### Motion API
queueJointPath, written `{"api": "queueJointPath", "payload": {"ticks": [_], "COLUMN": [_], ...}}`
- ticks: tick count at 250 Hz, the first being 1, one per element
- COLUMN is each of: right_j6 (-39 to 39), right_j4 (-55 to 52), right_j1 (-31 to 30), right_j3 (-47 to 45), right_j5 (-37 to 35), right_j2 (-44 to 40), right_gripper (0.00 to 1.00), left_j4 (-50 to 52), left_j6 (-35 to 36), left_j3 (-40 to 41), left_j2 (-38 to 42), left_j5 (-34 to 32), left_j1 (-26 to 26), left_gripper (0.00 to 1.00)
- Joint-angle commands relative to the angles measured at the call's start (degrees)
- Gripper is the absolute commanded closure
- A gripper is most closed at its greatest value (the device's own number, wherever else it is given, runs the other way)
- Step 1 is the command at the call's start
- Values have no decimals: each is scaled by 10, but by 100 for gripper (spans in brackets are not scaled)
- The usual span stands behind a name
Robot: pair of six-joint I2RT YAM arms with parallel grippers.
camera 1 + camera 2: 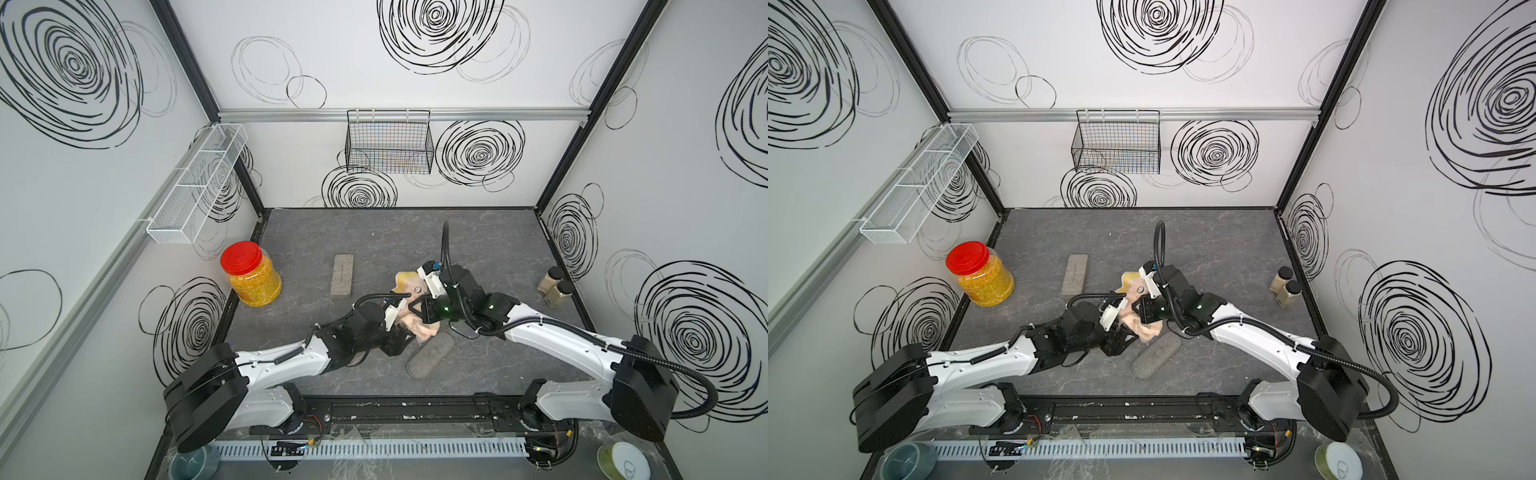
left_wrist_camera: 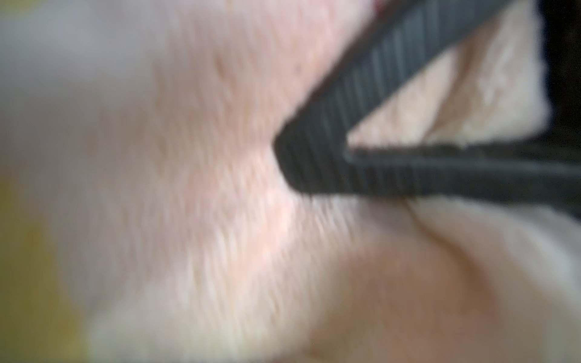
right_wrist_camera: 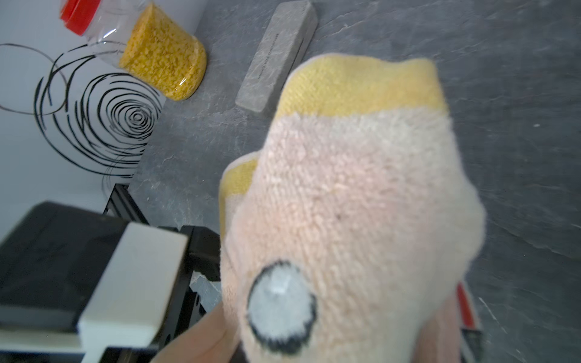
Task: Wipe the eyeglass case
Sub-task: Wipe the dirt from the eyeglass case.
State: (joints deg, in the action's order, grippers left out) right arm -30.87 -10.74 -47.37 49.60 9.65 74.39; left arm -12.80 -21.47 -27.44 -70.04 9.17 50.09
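Note:
A pink and yellow terry cloth (image 1: 417, 326) with a stitched eye hangs bunched between my two grippers, above the table's middle. The grey oval eyeglass case (image 1: 430, 355) lies on the table just in front of it, apart from both grippers in both top views (image 1: 1156, 355). My left gripper (image 1: 400, 338) is shut on the cloth's near side. My right gripper (image 1: 420, 311) is shut on it from the right. In the right wrist view the cloth (image 3: 352, 204) covers the jaws. It also fills the left wrist view (image 2: 220, 188), where a black ribbed finger (image 2: 345, 157) presses into it.
A grey rectangular box (image 1: 342, 274) lies left of the cloth. A red-lidded jar of yellow grains (image 1: 251, 276) stands at the left wall. Two small spice jars (image 1: 555, 286) stand at the right wall. Wire baskets (image 1: 388, 141) hang on the walls.

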Motion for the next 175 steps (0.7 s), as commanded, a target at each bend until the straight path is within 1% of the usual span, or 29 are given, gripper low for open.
{"api": "queueJointPath", "payload": {"ticks": [1,12,29,47,59,84,109,133,159,175], "right_j6": [-24,-17,7,34,54,73,63,55,36,34], "right_j4": [-46,-36,-7,6,5,15,27,30,48,52], "right_j1": [17,26,31,22,8,-18,-12,20,70,87], "right_j3": [29,31,30,33,32,11,-18,-38,-59,-65], "right_j5": [-118,-106,-60,-8,11,17,-3,-17,-6,5], "right_j2": [-5,-6,0,14,23,28,14,-15,-46,-57], "right_gripper": [100,100,100,99,100,100,100,100,100,100], "left_j4": [-79,-77,-69,-66,-71,-89,-90,-88,-83,-78], "left_j6": [19,21,18,7,-3,-21,-26,-44,-47,-45], "left_j3": [11,16,20,22,26,29,23,20,19,16], "left_j2": [39,47,54,58,59,50,40,37,36,34], "left_j5": [3,-11,-34,-52,-64,-83,-107,-113,-108,-103], "left_j1": [1,8,17,26,34,43,54,57,56,55], "left_gripper": [38,38,38,38,38,38,38,39,39,39]}}
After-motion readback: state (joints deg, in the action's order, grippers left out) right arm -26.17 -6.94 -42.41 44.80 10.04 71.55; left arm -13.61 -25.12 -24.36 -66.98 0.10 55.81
